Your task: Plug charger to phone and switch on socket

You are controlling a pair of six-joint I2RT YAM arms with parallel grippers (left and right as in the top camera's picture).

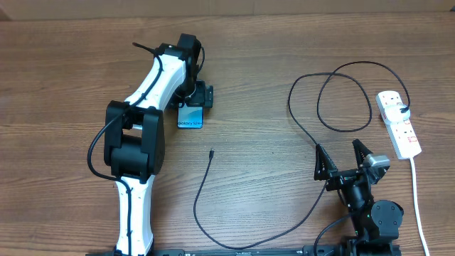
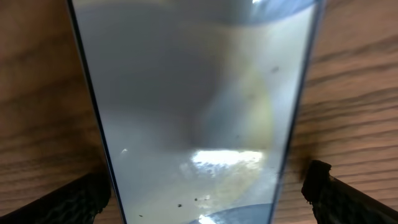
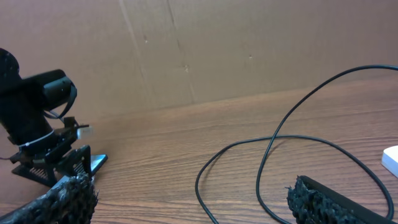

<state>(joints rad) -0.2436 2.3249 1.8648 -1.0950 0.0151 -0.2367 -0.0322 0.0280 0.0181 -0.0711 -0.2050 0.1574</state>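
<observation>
The phone [image 1: 190,119] lies flat on the wooden table, light-blue screen up with dark text at its near end. My left gripper [image 1: 190,107] is open and hangs over the phone's far end. In the left wrist view the phone [image 2: 199,93] fills the gap between my left gripper's [image 2: 205,193] fingers. The charger cable [image 1: 249,238] loops across the table, and its plug tip [image 1: 212,151] lies loose below the phone. The socket [image 1: 398,124] lies at the right with a white plug in it. My right gripper [image 1: 338,149] is open and empty beside the cable [image 3: 267,155].
The strip's white cord [image 1: 418,206] runs down the right side to the front edge. A brown cardboard wall [image 3: 217,50] stands behind the table. The left arm [image 1: 135,142] stretches from the front left up to the phone.
</observation>
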